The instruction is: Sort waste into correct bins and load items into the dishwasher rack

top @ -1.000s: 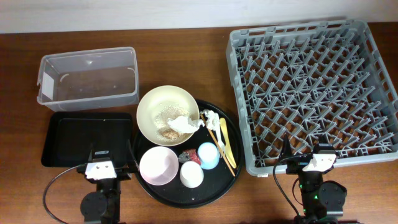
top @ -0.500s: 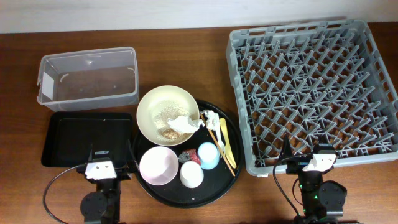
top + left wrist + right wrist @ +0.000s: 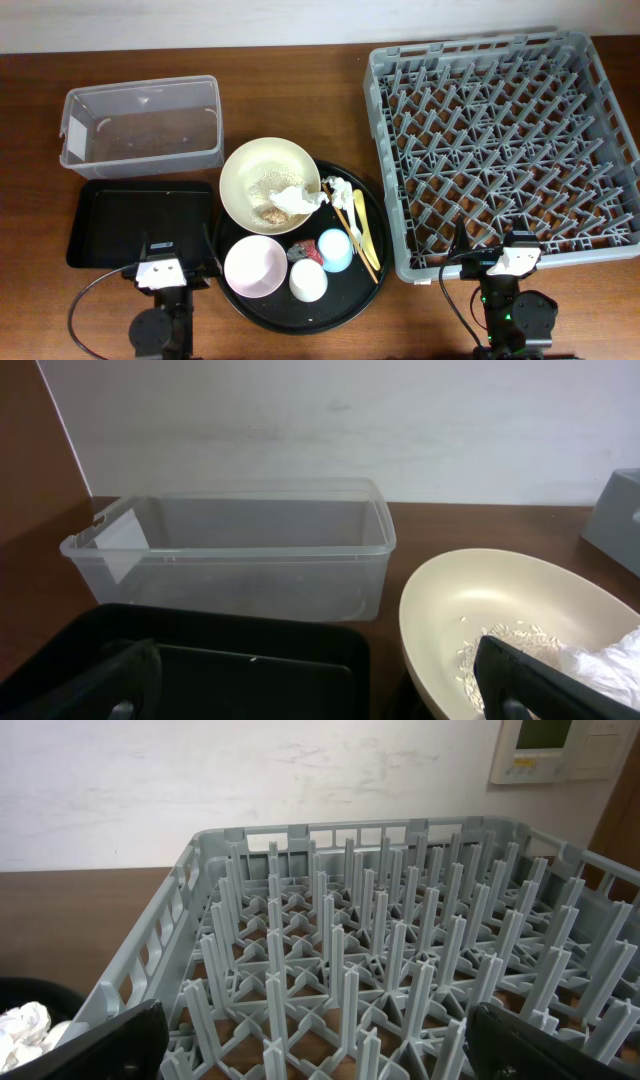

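You have the left gripper [image 3: 320,695] and right gripper [image 3: 315,1050] both spread wide, holding nothing. The wall panel's [image 3: 555,745] print is too small to read. On the round black tray [image 3: 345,290], the yellow utensil [image 3: 363,228] and chopsticks [image 3: 346,216] lie front-to-back along its right side. The dishwasher rack [image 3: 500,150] sits just right of the tray.

Your brown wooden table [image 3: 300,60] carries four things directly. At the upper left of the frame you see the clear tub [image 3: 140,130], and just below it, close against its front wall, the flat black tray [image 3: 140,222]. The round black tray [image 3: 262,310] sits at lower centre (its left rim just beside the flat tray's right end). The grey dishwasher rack [image 3: 378,150] fills the right side, its left wall near the round tray's right rim.
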{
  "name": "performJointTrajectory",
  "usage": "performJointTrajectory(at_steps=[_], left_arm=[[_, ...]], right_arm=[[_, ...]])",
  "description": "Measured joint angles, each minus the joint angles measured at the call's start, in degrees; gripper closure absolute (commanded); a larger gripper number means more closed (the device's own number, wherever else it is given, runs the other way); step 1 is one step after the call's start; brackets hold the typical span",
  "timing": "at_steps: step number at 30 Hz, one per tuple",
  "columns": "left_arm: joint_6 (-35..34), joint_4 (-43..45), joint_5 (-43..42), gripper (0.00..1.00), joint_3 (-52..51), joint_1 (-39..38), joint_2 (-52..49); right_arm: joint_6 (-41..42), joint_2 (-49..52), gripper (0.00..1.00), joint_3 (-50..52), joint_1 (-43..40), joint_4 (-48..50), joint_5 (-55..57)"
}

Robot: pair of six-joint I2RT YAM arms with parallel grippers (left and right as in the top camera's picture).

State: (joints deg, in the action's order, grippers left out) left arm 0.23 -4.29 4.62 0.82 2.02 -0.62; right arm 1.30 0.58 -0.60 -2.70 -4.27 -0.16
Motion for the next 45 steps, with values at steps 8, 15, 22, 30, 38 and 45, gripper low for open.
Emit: performJointTrajectory(at_steps=[8, 15, 22, 30, 38, 45], left_arm=[[0.0, -0.1, 0.4, 0.01, 0.3, 0.0, 0.0], [0.0, -10.9, 2.2, 0.01, 13.3, 0.0, -12.6], [0.0, -31.1, 1.8, 0.01, 42.3, 0.0, -49.7], [-1.2, -35.2, -13.0, 0.01, 57.6, -4.5, -65.2], [-1.6, -30.2, -16.2, 0.36, 65.5, -24.1, -99.8], [-1.8, -31.5, -16.4, 0.99, 69.5, -25.0, -103.0]], right_arm=[[0.2, 0.0, 0.02, -1.2, 0.0, -0.5, -0.1], [0.3, 24.7, 0.02, -22.5, 0.0, -6.3, -6.7], [0.2, 67.0, 0.02, -65.4, 0.0, -46.6, -15.0], [0.3, 73.2, 0.02, -67.5, 0.0, -53.6, -15.7], [0.3, 73.2, 0.02, -67.5, 0.0, -54.6, -16.5], [0.3, 73.2, 0.02, -67.5, 0.0, -55.1, -16.5]])
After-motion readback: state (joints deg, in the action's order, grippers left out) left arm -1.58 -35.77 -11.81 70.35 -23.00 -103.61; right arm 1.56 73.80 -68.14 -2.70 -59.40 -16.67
